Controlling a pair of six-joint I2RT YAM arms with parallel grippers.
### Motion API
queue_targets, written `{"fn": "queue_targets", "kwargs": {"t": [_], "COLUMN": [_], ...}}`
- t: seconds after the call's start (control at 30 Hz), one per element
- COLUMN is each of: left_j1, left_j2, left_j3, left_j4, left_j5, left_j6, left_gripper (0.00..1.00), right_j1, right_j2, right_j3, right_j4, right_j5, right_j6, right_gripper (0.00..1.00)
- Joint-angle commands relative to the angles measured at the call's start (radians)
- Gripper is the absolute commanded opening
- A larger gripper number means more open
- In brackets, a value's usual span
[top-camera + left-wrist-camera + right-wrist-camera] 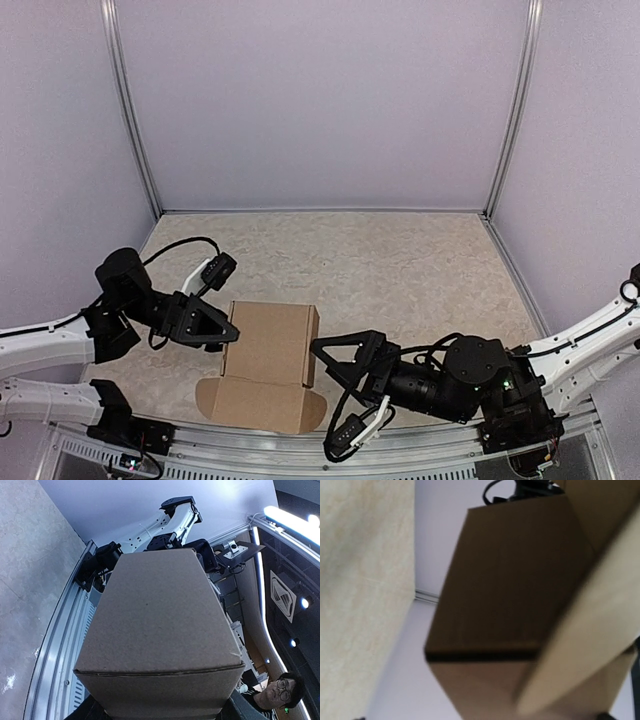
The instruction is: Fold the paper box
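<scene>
- The left gripper's (232, 338) fingers (212, 328) stand partly open, one against each of two opposite faces of the paper box (268, 345). The box fills the whole gap between them, so they have hold of it at its left side.
- In the left wrist view, the brown cardboard spans from one dark finger (87, 711) to the other.
- The right gripper's (328, 365) fingers (350, 345) are spread wide and grip nothing. Their tips sit just beside the box's right wall; I cannot tell whether they touch it.
- The right wrist view shows that wall very close and blurred, with a paler panel slanting across it.
- The box is a shallow one, held up in the air between the two grippers, above the near middle of the table (400, 260).
- One flap (262, 408) with rounded corners lies open toward the metal rail (300, 440) at the near edge.
</scene>
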Motion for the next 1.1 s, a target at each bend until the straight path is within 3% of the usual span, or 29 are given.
{"fn": "queue_targets", "kwargs": {"t": [0.0,0.37,0.93,1.07], "left_j1": [-0.026,-0.064,-0.062,-0.062], "left_j2": [-0.012,-0.044,-0.081,-0.082], "left_j3": [0.003,0.009,0.012,0.007], "left_j4": [-0.021,-0.106,-0.203,-0.215], "left_j5": [0.03,0.018,0.004,-0.006], "left_j6": [0.022,0.057,0.11,0.115], "left_gripper": [0.56,0.56,0.57,0.62], "right_j1": [0.021,0.028,0.062,0.067], "right_j2": [0.013,0.11,0.121,0.124], "right_j3": [0.024,0.086,0.079,0.07], "right_j4": [0.091,0.15,0.191,0.207], "right_j5": [0.039,0.003,0.018,0.019], "right_j6": [-0.067,-0.158,-0.148,-0.146], "right_gripper": [1.0,0.98,0.59,0.52]}}
